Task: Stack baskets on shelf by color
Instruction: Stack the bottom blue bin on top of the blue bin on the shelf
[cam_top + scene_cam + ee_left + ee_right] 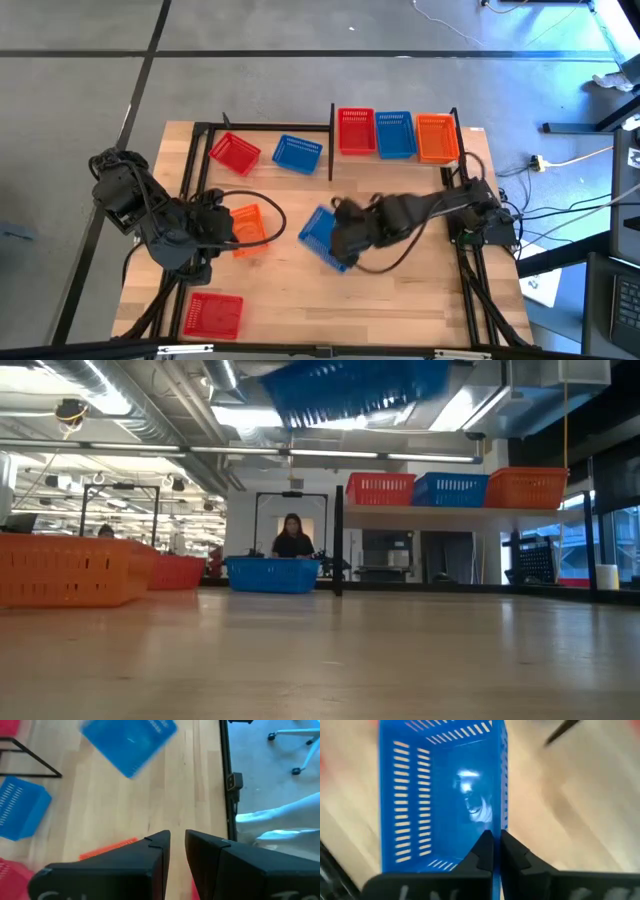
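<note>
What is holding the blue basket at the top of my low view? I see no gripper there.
Observer: The right gripper is shut on one wall of that lifted blue basket, above the middle of the table.
Operator: And where is the left gripper?
Observer: The left gripper is empty, high above the table's left part.
Operator: Is any basket hidden from me?
Observer: Yes, a red basket lies near the front edge, on the left.
</note>
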Controlling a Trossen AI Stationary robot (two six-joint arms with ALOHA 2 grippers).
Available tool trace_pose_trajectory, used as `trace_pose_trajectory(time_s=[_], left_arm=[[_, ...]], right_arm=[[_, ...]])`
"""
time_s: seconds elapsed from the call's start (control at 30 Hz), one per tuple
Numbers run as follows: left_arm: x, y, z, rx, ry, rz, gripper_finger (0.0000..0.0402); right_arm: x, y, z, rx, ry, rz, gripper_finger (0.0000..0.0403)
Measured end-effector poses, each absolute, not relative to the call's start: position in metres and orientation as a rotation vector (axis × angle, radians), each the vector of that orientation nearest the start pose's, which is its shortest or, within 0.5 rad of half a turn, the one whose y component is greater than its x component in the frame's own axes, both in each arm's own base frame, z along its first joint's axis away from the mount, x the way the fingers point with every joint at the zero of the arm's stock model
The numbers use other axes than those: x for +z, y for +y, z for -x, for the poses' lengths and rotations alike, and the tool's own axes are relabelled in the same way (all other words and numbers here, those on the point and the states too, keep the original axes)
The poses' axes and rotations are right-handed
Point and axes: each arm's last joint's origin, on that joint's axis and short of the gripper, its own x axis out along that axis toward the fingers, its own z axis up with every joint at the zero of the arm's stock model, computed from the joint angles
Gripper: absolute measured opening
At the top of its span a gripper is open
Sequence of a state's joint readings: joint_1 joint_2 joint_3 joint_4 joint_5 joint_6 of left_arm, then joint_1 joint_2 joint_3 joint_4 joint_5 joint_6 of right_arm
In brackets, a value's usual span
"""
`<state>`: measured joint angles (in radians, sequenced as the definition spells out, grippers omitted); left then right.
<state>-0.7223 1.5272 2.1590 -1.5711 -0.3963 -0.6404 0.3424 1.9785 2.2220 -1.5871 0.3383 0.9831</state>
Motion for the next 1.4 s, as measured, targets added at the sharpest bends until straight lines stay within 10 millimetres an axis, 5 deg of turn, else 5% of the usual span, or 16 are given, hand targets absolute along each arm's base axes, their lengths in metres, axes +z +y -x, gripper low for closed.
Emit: trace_pose_trajectory(time_s=[0.2,0.47,0.73,1.07,1.4], left_arm=[[0.484,-0.14,-0.178,-0.027,0.827,0.046,0.0051],[0.486,-0.125,-0.188,0.154,0.735,-0.015,0.0051],[0.489,-0.088,-0.205,0.376,0.695,-0.036,0.0051],[0.49,-0.043,-0.221,0.544,0.708,-0.023,0.0051],[0.49,-0.018,-0.226,0.572,0.739,-0.009,0.0051]], right_arm=[[0.428,0.079,-0.334,-0.618,0.856,-0.417,0.0002],[0.471,0.018,-0.277,-0.768,0.691,-0.479,0.0002],[0.5,-0.04,-0.227,-0.966,0.518,-0.58,0.0002],[0.497,-0.093,-0.203,-1.049,0.615,-0.517,0.0002],[0.455,-0.098,-0.169,-1.13,0.722,-0.561,0.0002]])
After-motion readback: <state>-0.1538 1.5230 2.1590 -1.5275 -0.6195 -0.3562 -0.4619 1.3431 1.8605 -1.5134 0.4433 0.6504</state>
